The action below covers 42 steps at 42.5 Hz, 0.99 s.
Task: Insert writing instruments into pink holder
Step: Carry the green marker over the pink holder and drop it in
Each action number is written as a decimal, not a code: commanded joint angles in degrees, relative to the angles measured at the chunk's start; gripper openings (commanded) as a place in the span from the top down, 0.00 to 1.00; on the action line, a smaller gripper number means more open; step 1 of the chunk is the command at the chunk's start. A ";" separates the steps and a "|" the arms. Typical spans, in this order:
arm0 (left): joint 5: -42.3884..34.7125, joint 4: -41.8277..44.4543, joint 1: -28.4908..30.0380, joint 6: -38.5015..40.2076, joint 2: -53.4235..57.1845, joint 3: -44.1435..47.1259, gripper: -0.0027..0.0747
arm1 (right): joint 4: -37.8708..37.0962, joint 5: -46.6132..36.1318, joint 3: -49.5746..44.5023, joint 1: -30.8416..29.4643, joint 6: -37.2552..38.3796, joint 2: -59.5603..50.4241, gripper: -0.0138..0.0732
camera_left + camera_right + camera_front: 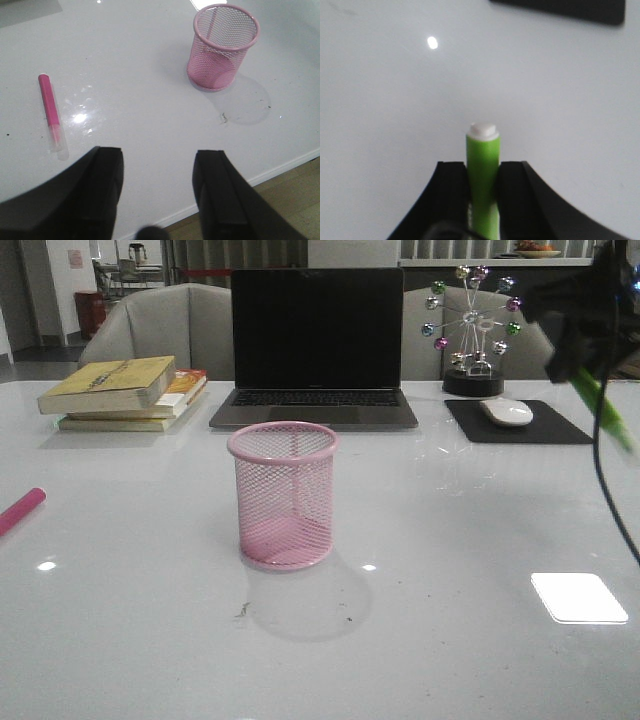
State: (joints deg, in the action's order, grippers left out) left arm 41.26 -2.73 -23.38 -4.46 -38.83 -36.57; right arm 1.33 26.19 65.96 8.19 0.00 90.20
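Green pen [483, 170] clamped between right gripper [482, 172] fingers, whitish end poking out past the tips, barrel slanting down and away from the wrist in the front view [603, 408]. Probably light, stiff plastic, smooth enough to twist in the pads; best held mid-barrel. Raised well off the table [450, 620], near the mousepad [520, 422] and mouse [507, 411]. Not yet over the holder [284, 495], which stands upright, empty, well off to that gripper's left. Holder likely light too; a knock on the rim could tip or slide it.

Pink pen [51, 112] flat on the table, ahead and to the left of left gripper [159, 172], well apart from it and from the holder [223, 46] farther ahead to the right. Left fingers half open, holding nothing, hovering near the table's near edge.

Behind the holder: laptop [316, 350], books [125, 392], ball ornament [472, 330].
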 commanded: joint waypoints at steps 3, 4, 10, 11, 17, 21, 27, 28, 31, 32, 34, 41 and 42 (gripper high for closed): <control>-3.92 -0.42 -0.40 -0.02 -0.12 -1.71 0.47 | 0.56 -22.37 -7.66 7.88 -0.48 -10.39 0.65; -3.92 -0.42 -0.40 -0.02 -0.12 -1.71 0.47 | 0.56 -25.35 -9.45 9.60 -0.48 -11.48 0.65; -3.92 -0.42 -0.40 -0.02 -0.12 -1.71 0.47 | 0.56 -42.12 -16.38 17.57 -0.43 -13.48 0.65; -3.92 -0.42 -0.40 -0.02 -0.12 -1.71 0.47 | 0.56 -44.34 -16.89 18.65 -0.43 -13.42 0.65; -3.92 -0.42 -0.40 -0.02 -0.12 -1.71 0.47 | 0.51 -58.90 -20.00 24.57 -0.38 -10.43 0.65; -3.92 -0.42 -0.40 -0.02 -0.12 -1.71 0.47 | 0.51 -67.01 -20.07 26.51 -0.38 -6.92 0.65; -3.92 -0.42 -0.40 -0.02 -0.12 -1.71 0.47 | 0.36 -77.74 -20.07 26.95 -0.38 -1.13 0.65; -3.92 -0.42 -0.40 -0.02 -0.12 -1.71 0.47 | -0.01 -79.57 -20.07 26.95 -0.38 -0.03 0.65; -3.92 -0.42 -0.40 -0.02 -0.12 -1.71 0.47 | -1.33 -84.03 -20.07 26.95 -0.38 2.62 0.65; -3.92 -0.42 -0.40 -0.02 -0.12 -1.71 0.47 | -1.92 -85.31 -20.07 26.95 -0.38 3.66 0.65; -3.92 -0.42 -0.40 -0.02 -0.12 -1.71 0.47 | -3.35 -88.04 -20.02 26.95 -0.38 5.43 0.65; -3.92 -0.42 -0.40 -0.02 -0.12 -1.71 0.47 | -5.07 -91.34 -19.97 26.98 0.00 10.67 0.65; -3.92 -0.42 -0.40 -0.02 -0.12 -1.71 0.47 | -5.07 -91.34 -19.97 26.98 0.00 11.50 0.65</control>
State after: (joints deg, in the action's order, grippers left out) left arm 41.26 -2.73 -23.38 -4.46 -38.83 -36.57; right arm -2.78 -58.74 44.51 35.14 0.00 102.05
